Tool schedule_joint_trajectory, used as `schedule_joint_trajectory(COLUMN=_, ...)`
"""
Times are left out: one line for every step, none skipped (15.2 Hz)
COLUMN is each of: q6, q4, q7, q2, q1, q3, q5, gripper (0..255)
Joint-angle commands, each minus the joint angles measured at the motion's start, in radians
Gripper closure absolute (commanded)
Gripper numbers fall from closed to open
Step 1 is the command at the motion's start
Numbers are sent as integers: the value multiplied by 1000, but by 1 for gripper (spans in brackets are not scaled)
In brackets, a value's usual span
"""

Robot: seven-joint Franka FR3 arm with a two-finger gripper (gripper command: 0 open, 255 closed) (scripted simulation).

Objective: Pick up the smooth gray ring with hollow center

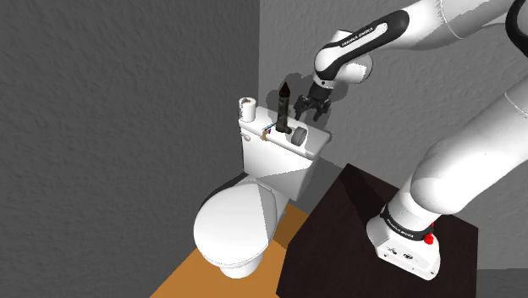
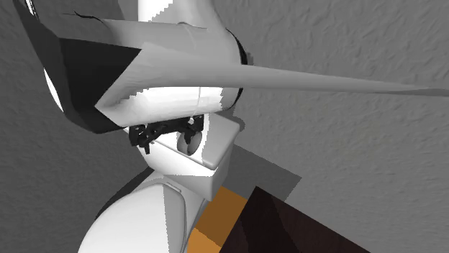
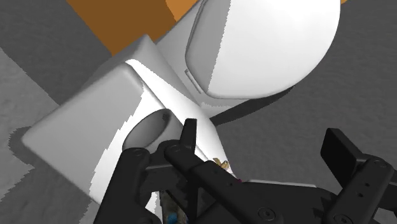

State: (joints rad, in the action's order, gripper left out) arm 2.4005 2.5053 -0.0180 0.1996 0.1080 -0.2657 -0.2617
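Ring (image 1: 299,136) just below spread pincer (image 1: 310,113), apparently not touching.

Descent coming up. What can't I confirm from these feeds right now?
- Shoulder view: the gray ring is too small to show its hollow centre, or any gap to the tall black object beside it.
- Second exterior view: the arm's white link covers most of the toilet tank top.
- Wrist view: the gripper body hides most of the small items on the tank, and the bottom edge cuts them off.
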Motion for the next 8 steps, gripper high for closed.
schedule_joint_trajectory(q6=68, q4=-17, q7=-36, q2=-79, q1=-8, q3=-24, q5=-82, gripper=0)
schedule_joint_trajectory(q6=93, q4=-30, q7=-60, q2=-119, q1=-11, q3=-35, q5=-128, gripper=0)
schedule_joint_trajectory(q6=115, q4=-46, q7=-87, q2=-159, q1=-13, q3=-44, q5=-178, gripper=0)
schedule_joint_trajectory(q6=134, q4=-63, q7=-116, q2=-200, q1=-12, q3=-50, q5=-232, gripper=0)
schedule_joint_trajectory(q6=151, q4=-82, q7=-147, q2=-240, q1=-9, q3=-53, q5=-289, gripper=0)
schedule_joint_trajectory(q6=165, q4=-102, q7=-179, q2=-282, q1=-3, q3=-54, q5=-346, gripper=0)
schedule_joint_trajectory(q6=176, q4=-124, q7=-211, q2=-323, q1=6, q3=-51, q5=-404, gripper=0)
schedule_joint_trajectory(q6=185, q4=-148, q7=-243, q2=-363, q1=18, q3=-47, q5=-462, gripper=0)
